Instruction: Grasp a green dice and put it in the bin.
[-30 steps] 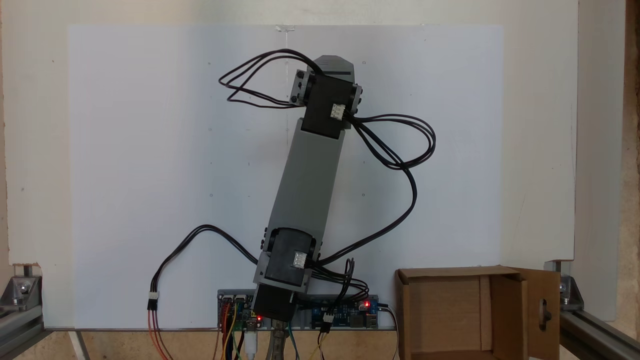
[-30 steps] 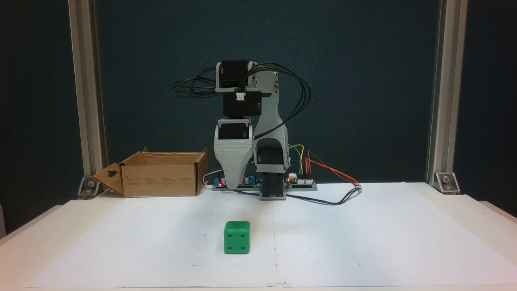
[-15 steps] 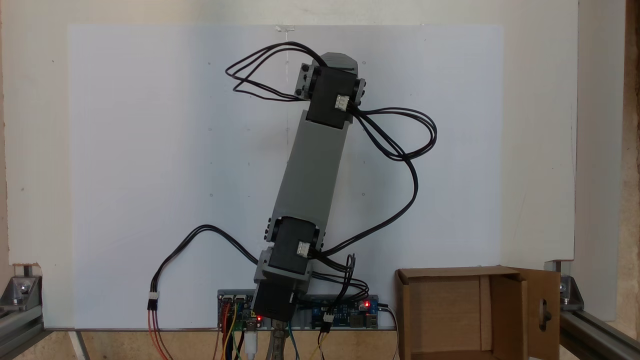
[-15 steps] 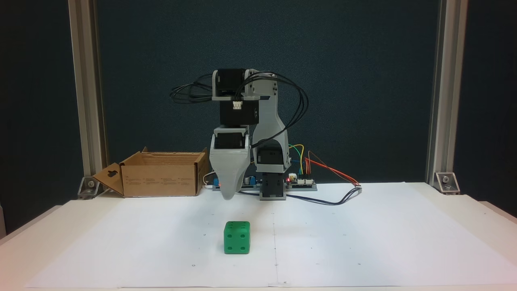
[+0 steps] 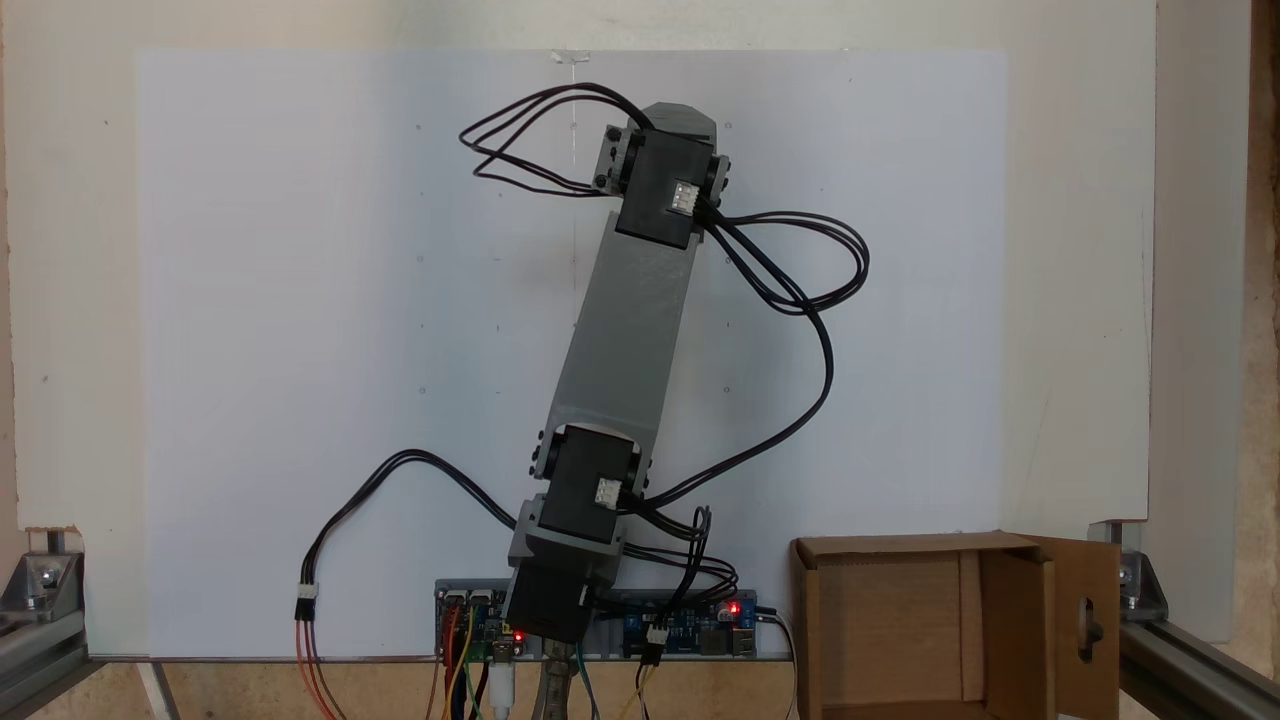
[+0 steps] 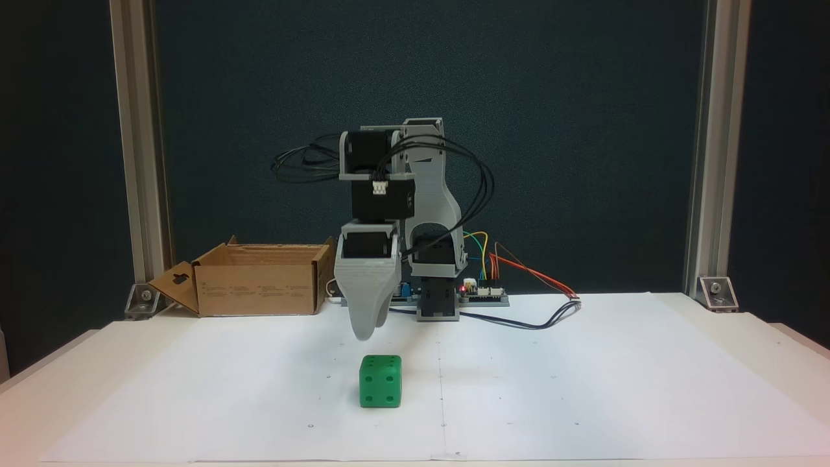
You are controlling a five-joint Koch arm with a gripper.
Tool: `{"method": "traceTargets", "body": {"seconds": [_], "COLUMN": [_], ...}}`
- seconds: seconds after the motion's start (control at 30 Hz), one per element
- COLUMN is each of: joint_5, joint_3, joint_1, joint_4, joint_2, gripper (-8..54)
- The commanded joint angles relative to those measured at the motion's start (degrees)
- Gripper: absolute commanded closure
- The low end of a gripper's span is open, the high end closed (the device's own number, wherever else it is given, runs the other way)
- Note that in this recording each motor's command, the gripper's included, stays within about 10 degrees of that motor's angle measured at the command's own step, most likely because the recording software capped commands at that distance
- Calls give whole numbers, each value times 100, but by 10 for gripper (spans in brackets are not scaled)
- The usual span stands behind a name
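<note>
The green dice sits on the white paper sheet, its front face showing four pips. My gripper hangs point-down just above and slightly behind the dice, a little to its left, not touching it. The grey jaws are partly open. From above, my arm stretches up the sheet from its base. The bin, a brown cardboard box with a handle-hole flap, stands at the back left of the table; seen from above, the bin is at the bottom right beside the base.
Black cables loop off the arm's right side. Circuit boards with red lights and coloured wires lie by the base. Aluminium frame posts stand at both back corners. The white paper sheet spreads wide around the dice.
The arm has reached forward and lowered. The gripper tip dropped from base height to just above the dice. Dice and bin stayed put.
</note>
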Motion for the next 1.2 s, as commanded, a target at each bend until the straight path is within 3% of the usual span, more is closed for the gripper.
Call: {"method": "traceTargets", "body": {"seconds": [0.0, 1.17], "joint_5": [202, 202], "joint_3": [-53, 580], "joint_1": [0, -26], "joint_4": [-141, -879], "joint_2": [62, -422], "gripper": [16, 18]}}
